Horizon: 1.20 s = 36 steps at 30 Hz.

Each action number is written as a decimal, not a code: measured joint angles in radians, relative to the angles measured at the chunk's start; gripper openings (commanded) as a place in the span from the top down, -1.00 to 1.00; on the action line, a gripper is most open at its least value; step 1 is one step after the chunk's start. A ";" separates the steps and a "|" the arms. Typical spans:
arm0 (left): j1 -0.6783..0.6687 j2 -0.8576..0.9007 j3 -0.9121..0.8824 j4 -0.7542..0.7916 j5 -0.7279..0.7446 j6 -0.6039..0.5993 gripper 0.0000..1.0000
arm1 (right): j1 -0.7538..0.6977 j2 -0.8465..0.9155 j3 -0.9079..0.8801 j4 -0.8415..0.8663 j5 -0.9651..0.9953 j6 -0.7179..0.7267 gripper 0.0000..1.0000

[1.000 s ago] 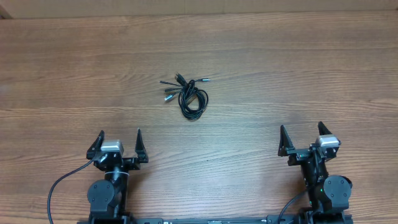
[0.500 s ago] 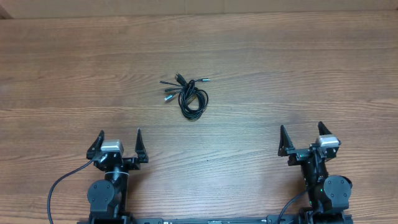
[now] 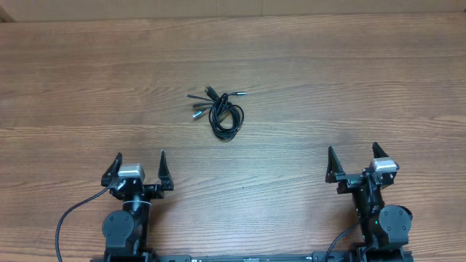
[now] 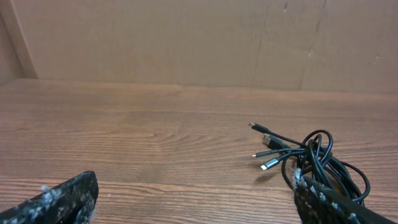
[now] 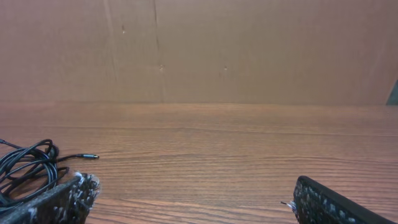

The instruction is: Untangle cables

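Note:
The cables (image 3: 220,111) lie as a small knotted black bundle with silver plug tips on the wooden table, in the middle. The bundle shows at the right of the left wrist view (image 4: 311,158) and at the far left of the right wrist view (image 5: 28,163). My left gripper (image 3: 139,166) is open and empty near the front left, well short of the bundle. My right gripper (image 3: 352,161) is open and empty near the front right. Both grippers' fingers show wide apart in the left wrist view (image 4: 196,199) and the right wrist view (image 5: 193,199).
The wooden table (image 3: 349,80) spreads around the bundle. A brown cardboard wall (image 4: 186,37) stands along the far edge. A thick black arm cable (image 3: 69,218) loops by the left arm's base.

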<state>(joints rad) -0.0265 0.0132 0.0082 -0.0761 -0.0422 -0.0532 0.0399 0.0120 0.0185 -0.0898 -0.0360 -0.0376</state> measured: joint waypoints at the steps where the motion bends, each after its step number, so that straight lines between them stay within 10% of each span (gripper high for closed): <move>1: 0.000 0.000 0.000 0.000 0.000 0.000 -0.99 | 0.000 0.000 0.000 0.000 0.000 0.000 -1.00; 36: 0.000 0.032 0.357 -0.427 0.008 -0.049 -1.00 | 0.000 0.000 0.000 0.000 0.000 0.000 -0.99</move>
<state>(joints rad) -0.0269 0.0456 0.3649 -0.5030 -0.0338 -0.1024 0.0399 0.0120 0.0185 -0.0898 -0.0357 -0.0372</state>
